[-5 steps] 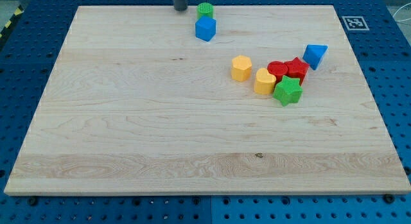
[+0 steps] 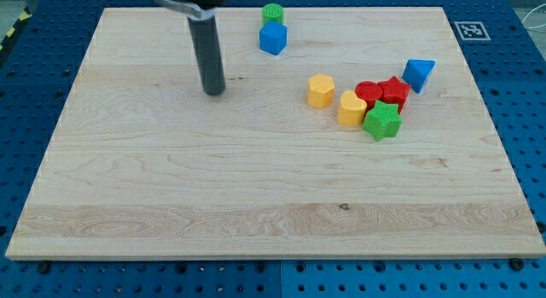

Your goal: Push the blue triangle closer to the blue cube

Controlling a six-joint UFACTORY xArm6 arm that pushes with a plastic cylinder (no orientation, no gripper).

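The blue triangle (image 2: 418,73) lies at the view's right, just right of the red blocks. The blue cube (image 2: 273,38) sits near the view's top centre, touching a green cylinder (image 2: 272,14) above it. My tip (image 2: 213,91) rests on the board well to the left of the blue cube and lower, far from the blue triangle. The dark rod rises from it to the top edge of the view.
A cluster lies between tip and triangle: a yellow hexagon (image 2: 321,90), a yellow heart-like block (image 2: 351,108), a red cylinder (image 2: 368,93), a red star (image 2: 394,92) and a green star (image 2: 381,121). The wooden board (image 2: 256,213) ends at a blue pegboard.
The rod has moved from the board's top edge, beside the green cylinder, down and left onto the board. No block has moved.
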